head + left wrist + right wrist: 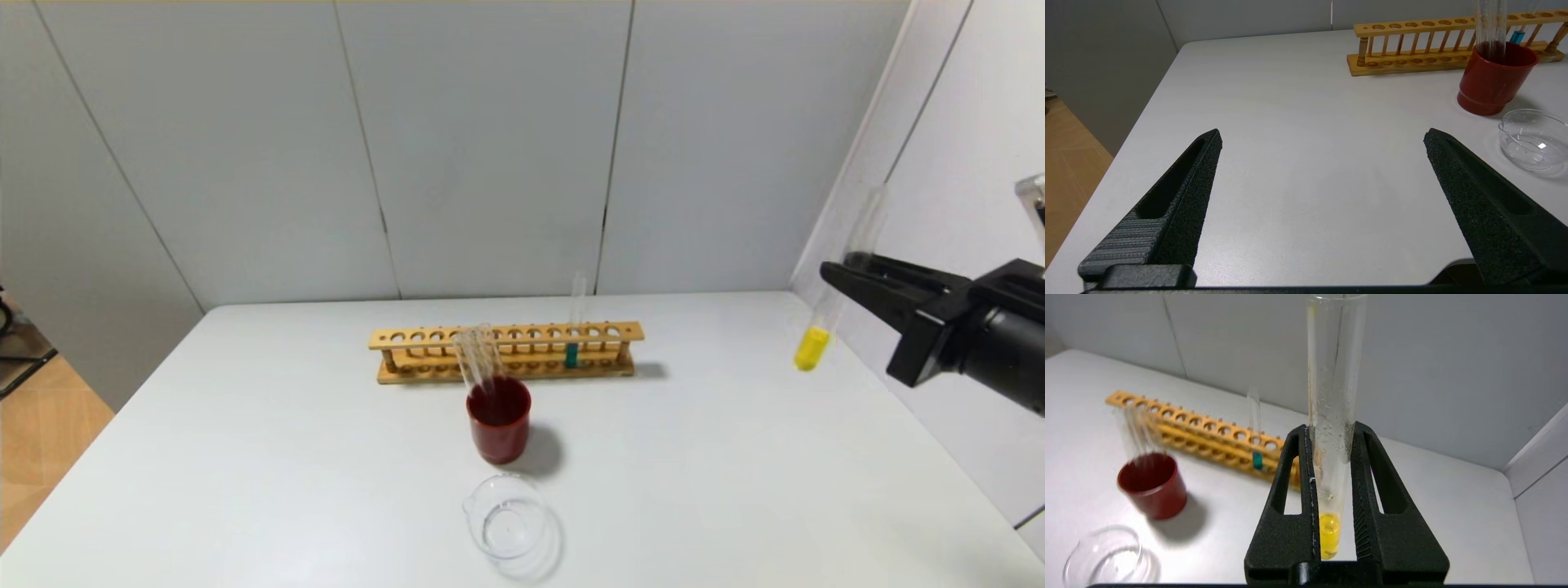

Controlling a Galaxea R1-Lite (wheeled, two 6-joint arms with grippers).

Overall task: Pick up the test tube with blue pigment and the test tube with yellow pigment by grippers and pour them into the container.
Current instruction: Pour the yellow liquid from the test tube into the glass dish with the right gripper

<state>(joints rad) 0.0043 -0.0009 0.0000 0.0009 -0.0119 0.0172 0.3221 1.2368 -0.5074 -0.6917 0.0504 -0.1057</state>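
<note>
My right gripper [841,276] is shut on the test tube with yellow pigment [813,348] and holds it slightly tilted, in the air over the table's right side; the wrist view shows the gripper [1331,430] clamped on the tube [1329,535]. The test tube with blue pigment [572,354] stands upright in the wooden rack [506,351], also seen in the right wrist view [1257,459]. The container [508,516], a low clear beaker, sits empty at the table's front middle. My left gripper [1323,136] is open and empty, low over the table's left part.
A dark-red cup [499,418] with clear empty tubes [478,359] leaning in it stands between the rack and the beaker. Grey wall panels close the back and the right side of the white table [245,457].
</note>
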